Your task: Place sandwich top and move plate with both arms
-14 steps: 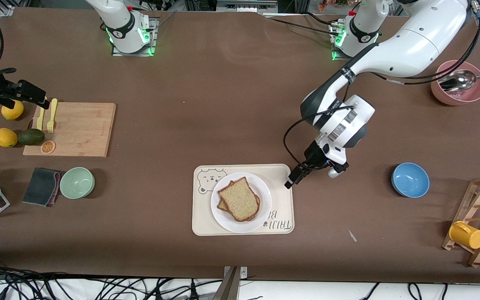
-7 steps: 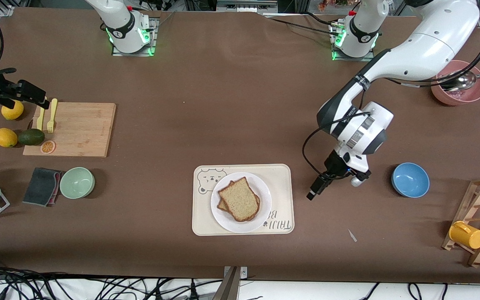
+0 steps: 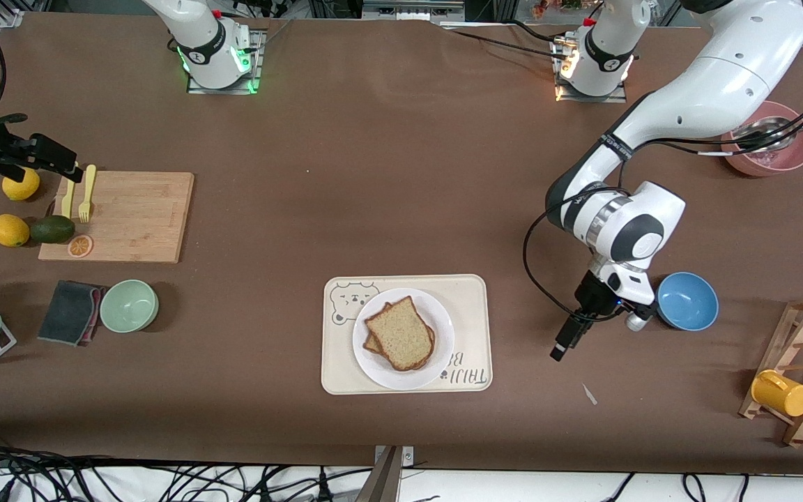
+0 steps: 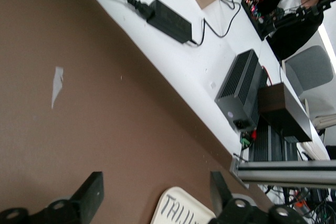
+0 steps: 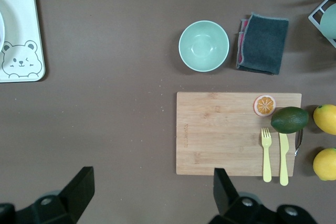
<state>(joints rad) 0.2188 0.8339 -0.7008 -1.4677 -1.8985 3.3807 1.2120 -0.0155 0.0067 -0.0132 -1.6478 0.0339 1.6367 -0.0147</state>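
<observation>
sandwich top [image 3: 401, 333] lies flat on another slice, both on the plate [image 3: 443, 335], crust edges of the lower slice peeking out toward the right arm's end. plate sits on the tray [image 3: 468, 293], covering most of its middle; bear print at the tray corner toward the right arm's end, lettering at the corner nearest the front camera toward the left arm's end.

left gripper [image 3: 560, 348] hangs over bare table between tray and blue bowl [image 3: 686, 301], holding nothing; left wrist view shows both fingers [image 4: 89, 195] spread wide with only table and a tray corner between them. a small white scrap [image 3: 590, 394] lies on the table near it, closer to the front camera.

right gripper [image 5: 152, 192] is up over the table near the cutting board [image 3: 117, 216], fingers wide apart, nothing in them; in the front view it is near the picture's left edge. this arm waits.

on the board: yellow fork [image 3: 86, 193] and knife, orange slice [image 3: 81, 245] at its edge. avocado [image 3: 52, 229] and two lemons [image 3: 9, 230] beside the board. green bowl [image 3: 129, 305] and dark cloth [image 3: 70, 312] nearer the front camera than the board. pink bowl [image 3: 767, 157] with a metal spoon at the left arm's end, wooden rack [image 3: 802, 369] with a yellow cup [image 3: 781, 393] nearer the camera.
</observation>
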